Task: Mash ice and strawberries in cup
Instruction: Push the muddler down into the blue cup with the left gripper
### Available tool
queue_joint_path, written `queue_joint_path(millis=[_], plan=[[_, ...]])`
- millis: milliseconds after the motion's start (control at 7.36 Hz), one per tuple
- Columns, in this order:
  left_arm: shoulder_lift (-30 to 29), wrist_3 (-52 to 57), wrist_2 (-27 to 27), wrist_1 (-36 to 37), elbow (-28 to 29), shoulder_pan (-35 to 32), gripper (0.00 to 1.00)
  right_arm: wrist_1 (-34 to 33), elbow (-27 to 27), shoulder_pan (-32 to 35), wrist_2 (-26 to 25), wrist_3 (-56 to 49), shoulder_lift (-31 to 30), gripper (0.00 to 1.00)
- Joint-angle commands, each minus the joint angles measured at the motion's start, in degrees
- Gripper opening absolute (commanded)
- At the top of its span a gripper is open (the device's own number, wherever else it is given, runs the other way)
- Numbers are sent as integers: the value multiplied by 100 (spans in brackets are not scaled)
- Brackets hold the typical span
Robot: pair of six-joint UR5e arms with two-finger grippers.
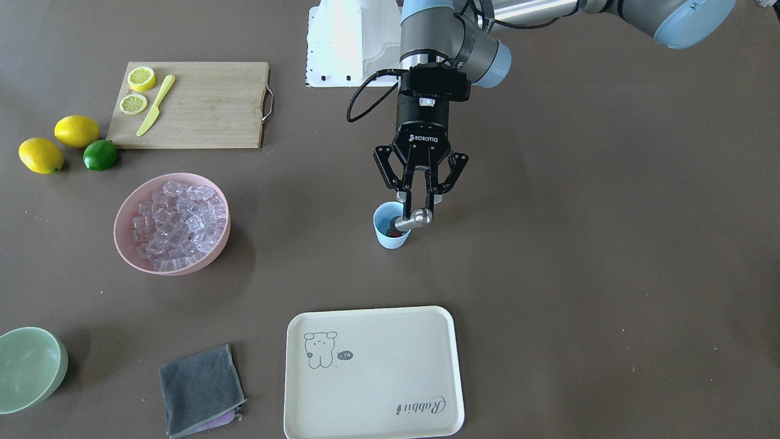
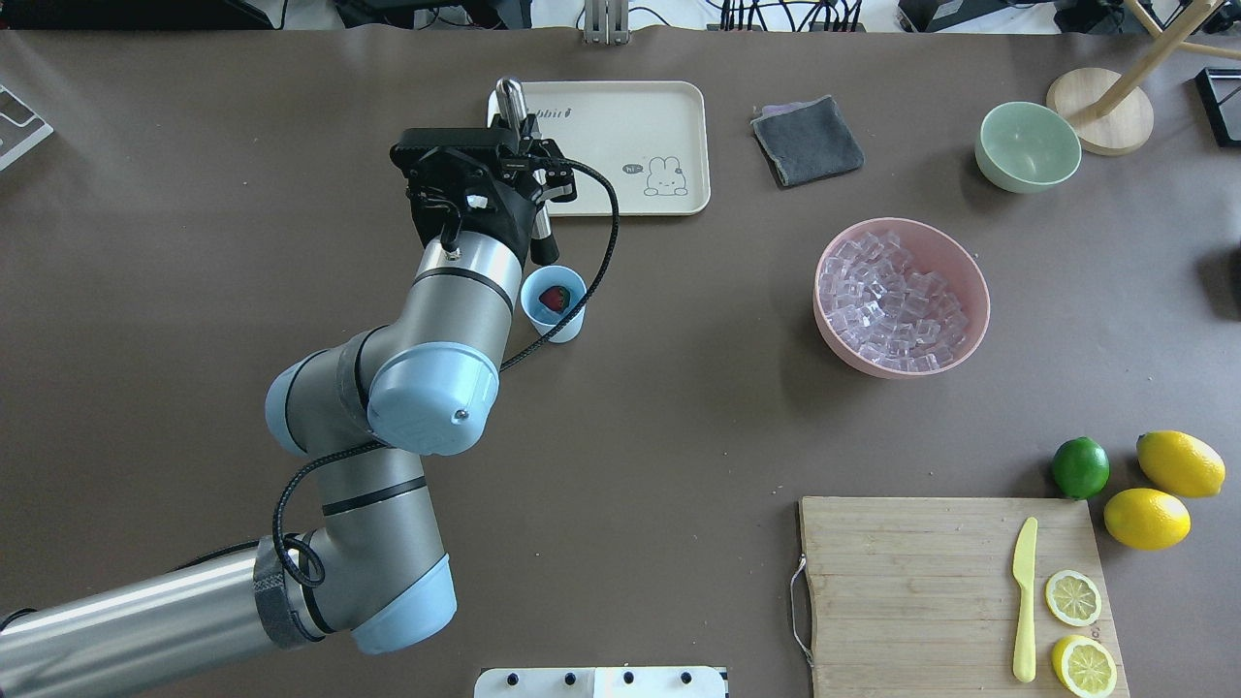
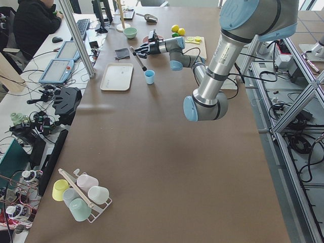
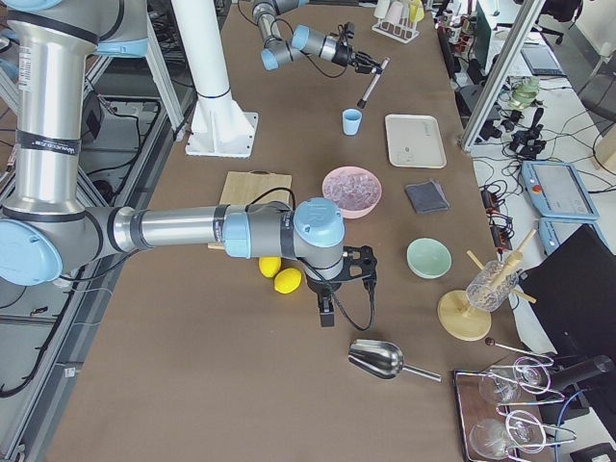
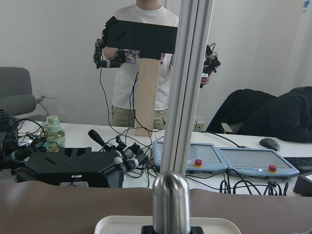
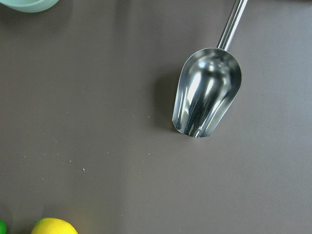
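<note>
The light-blue cup [image 1: 386, 235] stands mid-table and also shows in the overhead view [image 2: 572, 324]. One red strawberry [image 2: 553, 299] lies in it. I see no ice in the cup. The ice [image 1: 178, 223] fills the pink bowl [image 1: 125, 244]. My left gripper [image 1: 420, 204] is shut on a steel muddler [image 2: 539, 233], held tilted. The muddler's lower tip is at the cup's mouth, and I cannot tell if it touches the berry. My right gripper [image 4: 329, 313] hovers far off near a steel scoop [image 6: 207, 92]. That gripper is open.
A cream tray [image 1: 372, 372] lies beyond the cup, with a grey cloth [image 1: 201, 390] and a pale green bowl [image 1: 27, 366] beside it. A cutting board [image 1: 207, 110] holds lemon slices and a yellow knife. Two lemons and a lime [image 1: 100, 155] lie next to it.
</note>
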Motion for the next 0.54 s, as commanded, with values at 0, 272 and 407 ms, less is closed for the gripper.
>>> queue_joint_path(millis=[0, 272, 407], plan=[[121, -153, 32, -102, 22, 163, 29, 0, 0, 0, 7, 0, -10, 100], [315, -515, 50, -217, 188, 348, 29, 0, -8, 0, -11, -9, -18, 100], [324, -515, 59, -235, 267, 357, 29, 0, -9, 0, -11, -9, -27, 100]])
